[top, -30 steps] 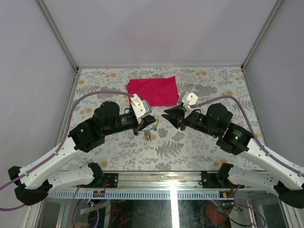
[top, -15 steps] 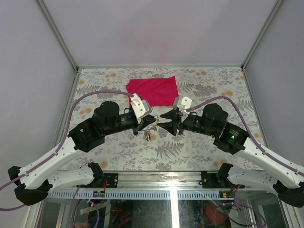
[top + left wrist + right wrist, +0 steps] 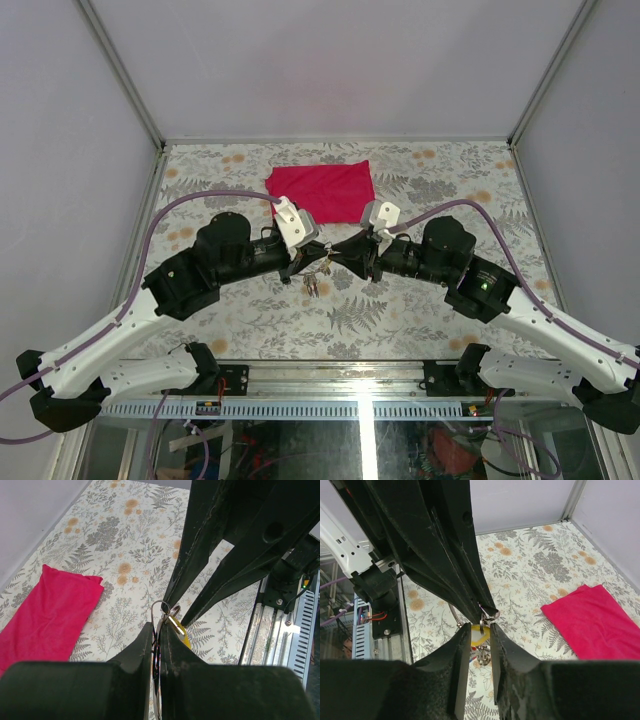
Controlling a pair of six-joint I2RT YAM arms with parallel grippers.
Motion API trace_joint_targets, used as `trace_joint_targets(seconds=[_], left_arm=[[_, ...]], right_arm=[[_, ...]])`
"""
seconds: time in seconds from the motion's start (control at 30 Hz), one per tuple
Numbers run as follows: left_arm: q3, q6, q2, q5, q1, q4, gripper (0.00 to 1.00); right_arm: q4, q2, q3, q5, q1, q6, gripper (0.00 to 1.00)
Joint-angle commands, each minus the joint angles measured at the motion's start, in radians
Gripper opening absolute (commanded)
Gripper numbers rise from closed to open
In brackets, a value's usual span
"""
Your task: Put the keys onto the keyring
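The left gripper (image 3: 157, 630) is clenched on the keyring (image 3: 160, 602). In its wrist view the thin wire runs up through the pinched fingertips and loops out just past them at 12 o'clock.

A tan key (image 3: 178, 626) sits at about 4 o'clock from that loop, touching it or very nearly so. From overhead, the other keys (image 3: 313, 286) hang in a small bunch at 6 o'clock below the left gripper, so some look threaded on already.

The right gripper (image 3: 479, 630) meets the left one tip to tip, at 3 o'clock of it in the overhead view. Its fingers are drawn narrow with the tan key between them. I cannot tell whether the pads actually press on the key or only bracket it.

A red cloth (image 3: 322, 190) lies flat on the table (image 3: 420, 310) at 12 o'clock, well apart from the work and not involved.

The step in hand looks like feeding the tan key onto the ring. Next, the right gripper needs a firm hold on the key head. It must then line the key's hole up with the open end of the wire and slide the key along the coil while the left gripper keeps the ring steady. The wire is springy, so a slight misalignment could make the key slip off.
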Motion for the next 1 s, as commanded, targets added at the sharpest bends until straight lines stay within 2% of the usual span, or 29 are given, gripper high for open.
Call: trace_joint_targets(seconds=[0.0, 0.2, 0.97], left_arm=[[0.036, 0.010, -0.006, -0.013, 0.000, 0.038, 0.00], [0.035, 0.010, -0.009, -0.016, -0.001, 0.038, 0.00], [0.033, 0.014, -0.001, -0.007, -0.001, 0.020, 0.00]], right_arm=[[0.071, 0.004, 0.004, -0.015, -0.002, 0.011, 0.25], [0.064, 0.008, 0.010, 0.000, -0.004, 0.015, 0.01], [-0.002, -0.036, 0.055, 0.150, -0.003, -0.034, 0.00]])
